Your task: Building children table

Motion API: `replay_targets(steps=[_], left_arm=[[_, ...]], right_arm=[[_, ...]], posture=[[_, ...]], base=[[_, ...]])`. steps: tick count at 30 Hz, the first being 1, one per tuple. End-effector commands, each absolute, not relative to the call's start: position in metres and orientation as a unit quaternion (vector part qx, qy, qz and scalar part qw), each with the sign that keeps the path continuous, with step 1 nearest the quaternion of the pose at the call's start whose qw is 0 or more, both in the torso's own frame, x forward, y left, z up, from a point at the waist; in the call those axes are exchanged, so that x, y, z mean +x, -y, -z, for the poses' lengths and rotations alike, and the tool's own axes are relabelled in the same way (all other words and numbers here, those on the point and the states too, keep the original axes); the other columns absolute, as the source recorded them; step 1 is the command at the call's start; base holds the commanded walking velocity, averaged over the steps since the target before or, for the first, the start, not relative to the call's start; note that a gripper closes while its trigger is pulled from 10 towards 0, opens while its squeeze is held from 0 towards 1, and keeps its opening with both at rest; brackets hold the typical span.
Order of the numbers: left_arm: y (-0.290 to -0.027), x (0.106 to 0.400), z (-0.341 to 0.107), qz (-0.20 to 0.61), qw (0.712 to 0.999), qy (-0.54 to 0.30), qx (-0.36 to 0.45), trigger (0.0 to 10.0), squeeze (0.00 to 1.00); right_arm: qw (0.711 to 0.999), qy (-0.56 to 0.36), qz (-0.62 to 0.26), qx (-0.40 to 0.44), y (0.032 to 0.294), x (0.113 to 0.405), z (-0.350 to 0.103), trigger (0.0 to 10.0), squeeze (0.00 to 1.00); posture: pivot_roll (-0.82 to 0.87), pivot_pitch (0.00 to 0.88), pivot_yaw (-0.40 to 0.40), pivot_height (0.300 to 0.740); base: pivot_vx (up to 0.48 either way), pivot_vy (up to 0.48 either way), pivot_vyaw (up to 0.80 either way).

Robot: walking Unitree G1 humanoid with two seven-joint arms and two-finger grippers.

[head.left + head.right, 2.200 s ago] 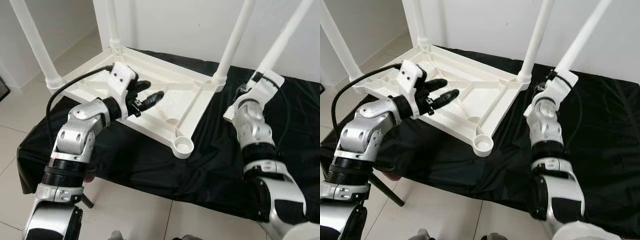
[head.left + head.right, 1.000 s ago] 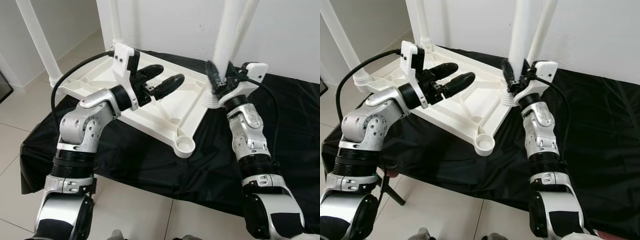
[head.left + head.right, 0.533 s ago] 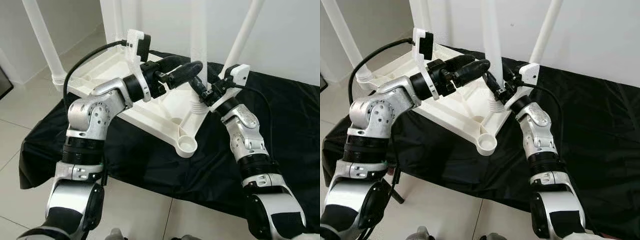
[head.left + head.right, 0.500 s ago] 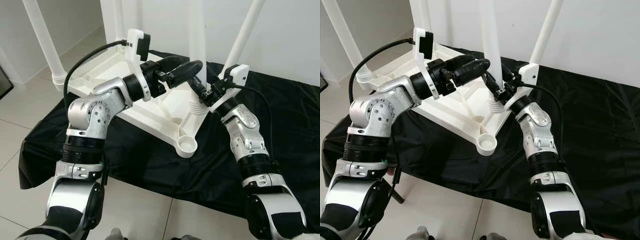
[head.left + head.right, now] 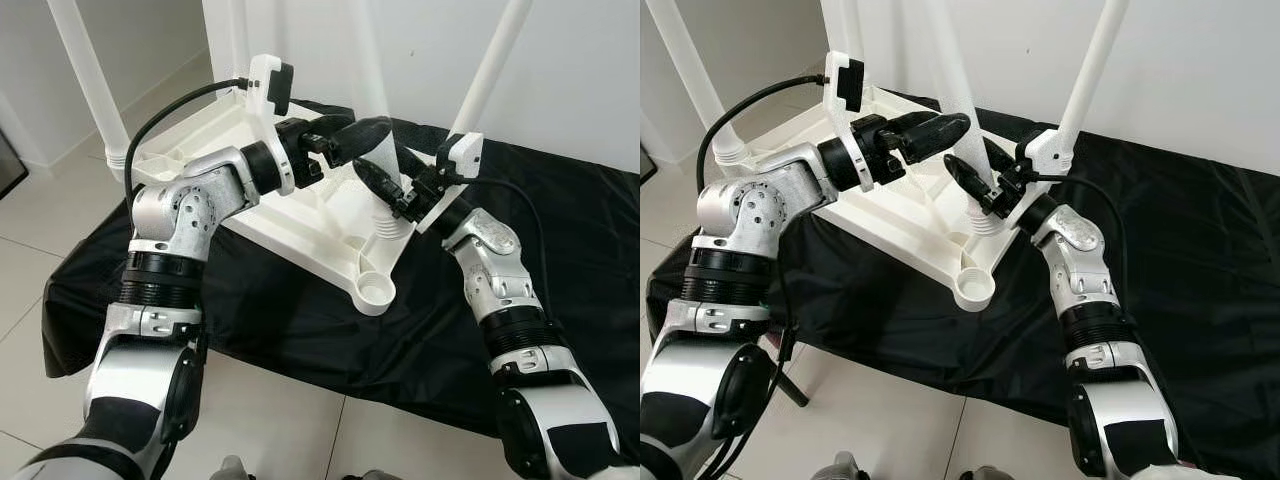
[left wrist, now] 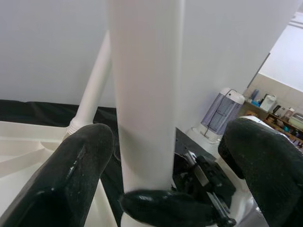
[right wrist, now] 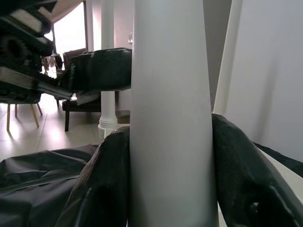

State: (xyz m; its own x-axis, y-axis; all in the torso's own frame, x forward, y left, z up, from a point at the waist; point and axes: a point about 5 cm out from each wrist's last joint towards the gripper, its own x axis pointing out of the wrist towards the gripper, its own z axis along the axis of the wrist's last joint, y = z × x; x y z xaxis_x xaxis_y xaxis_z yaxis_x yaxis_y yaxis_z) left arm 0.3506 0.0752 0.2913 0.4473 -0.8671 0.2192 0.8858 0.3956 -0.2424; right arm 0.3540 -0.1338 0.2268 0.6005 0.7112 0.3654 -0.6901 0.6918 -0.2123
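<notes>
Tabletop (image 5: 200,150) lies upside down on a black cloth (image 5: 560,250), legs pointing up. Left gripper (image 5: 350,135) is spread wide around the near-right leg (image 5: 948,70), fingers off it. Right gripper (image 5: 975,175) is clamped on the same leg, lower down, just above its socket. Empty corner socket (image 5: 372,290) sits nearest the robot.

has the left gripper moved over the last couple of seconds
Yes. The left gripper has swung from over the middle of the upturned tabletop toward the robot's right, to the table leg held by the right gripper.
</notes>
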Motion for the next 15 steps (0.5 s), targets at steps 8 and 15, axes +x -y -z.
replay_targets(steps=[8, 15], left_arm=[[-0.070, 0.359, -0.308, 0.528, 0.835, 0.056, -0.140, 10.0, 0.00], [-0.067, 0.360, -0.316, 0.531, 0.833, 0.067, -0.139, 10.0, 0.00]], right_arm=[[0.881, 0.210, -0.422, -0.029, 0.129, 0.348, -0.225, 10.0, 0.00], [0.880, 0.206, -0.427, -0.029, 0.127, 0.346, -0.222, 10.0, 0.00]], posture=[[0.02, 0.000, -0.060, 0.740], [0.02, 0.000, -0.059, 0.740]], base=[[0.000, 0.000, 0.00], [0.000, 0.000, 0.00]])
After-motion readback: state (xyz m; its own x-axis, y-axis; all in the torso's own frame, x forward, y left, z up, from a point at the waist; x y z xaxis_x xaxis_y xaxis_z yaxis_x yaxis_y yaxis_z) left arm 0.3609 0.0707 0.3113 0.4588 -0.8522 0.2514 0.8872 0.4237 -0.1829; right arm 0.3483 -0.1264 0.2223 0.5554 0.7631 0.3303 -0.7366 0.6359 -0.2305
